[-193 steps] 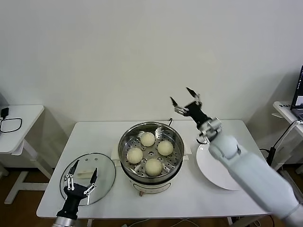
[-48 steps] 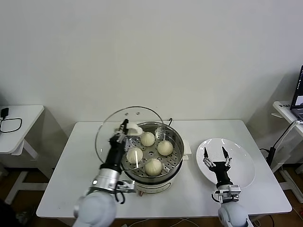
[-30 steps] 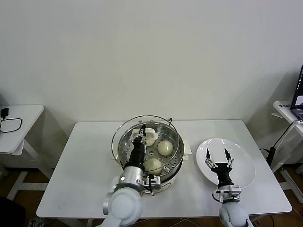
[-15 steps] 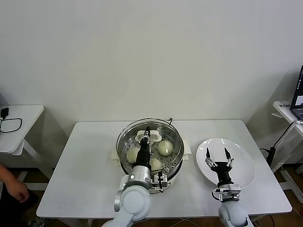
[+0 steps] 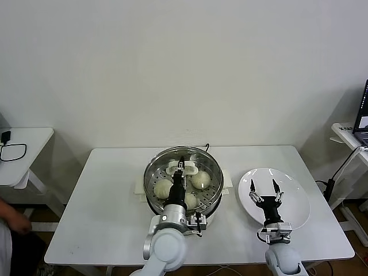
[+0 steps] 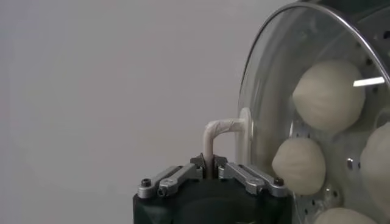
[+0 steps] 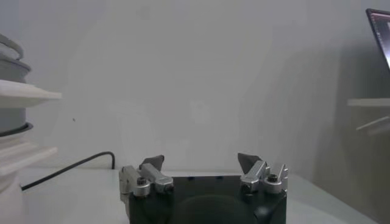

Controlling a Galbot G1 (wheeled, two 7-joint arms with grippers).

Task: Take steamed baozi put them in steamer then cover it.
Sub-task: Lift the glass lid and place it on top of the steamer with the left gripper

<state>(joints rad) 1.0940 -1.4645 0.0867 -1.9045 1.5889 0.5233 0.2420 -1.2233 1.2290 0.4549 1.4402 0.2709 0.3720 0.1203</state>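
The steamer [image 5: 214, 202] stands mid-table, its white handle at the left edge of the right wrist view [image 7: 24, 92]. Several cream-white baozi [image 5: 200, 179] lie on its perforated tray; they show through the glass in the left wrist view [image 6: 329, 94]. The clear glass cover [image 5: 158, 170] is held above the pot's rim. My left gripper [image 5: 182, 170] is shut on the cover's white handle [image 6: 220, 128], above the pot's centre. My right gripper [image 5: 264, 190] is open and empty above the white plate [image 5: 293, 201].
The white table [image 5: 103, 201] bears the steamer and the plate. A black cable [image 7: 67, 168] runs behind the pot. A small side table [image 5: 23, 149] stands at the far left, with a person's hand [image 5: 12, 221] below it.
My left gripper has carried the cover rightward from beside the pot and lowered it over the steamer. The right gripper stays over the plate.
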